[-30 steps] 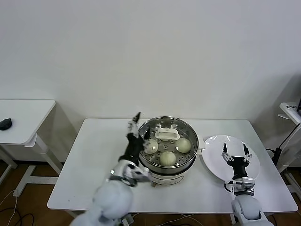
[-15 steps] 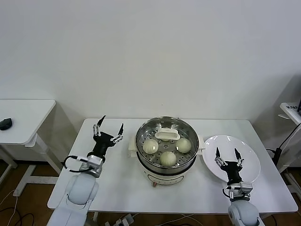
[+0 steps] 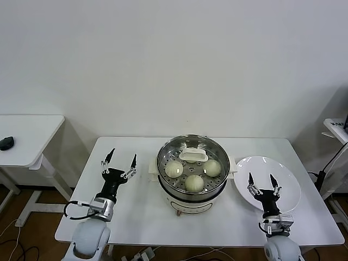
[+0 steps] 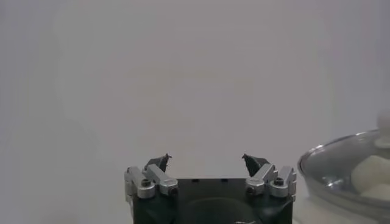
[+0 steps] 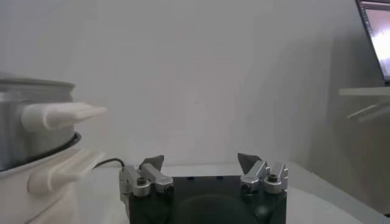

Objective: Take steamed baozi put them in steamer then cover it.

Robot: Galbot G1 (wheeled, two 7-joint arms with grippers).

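The left pincer [image 3: 118,159] stands over the worktop [image 3: 130,206] at about nine o'clock of the steamer [image 3: 192,173], well apart from it, its fingers spread wide and holding nothing. The right pincer [image 3: 262,181] is at about three o'clock of the steamer, over the near part of a flat white plate [image 3: 285,179], its fingers likewise wide and empty. The steamer sits at the middle of the worktop on its cream-white base. Three steamed baozi [image 3: 194,182] show through the cover [image 3: 193,155], which lies on the steamer's rim with its white handle toward twelve o'clock. A fourth bun cannot be made out. The left wrist view catches the cover's edge [image 4: 347,164] beside the wide fingers.
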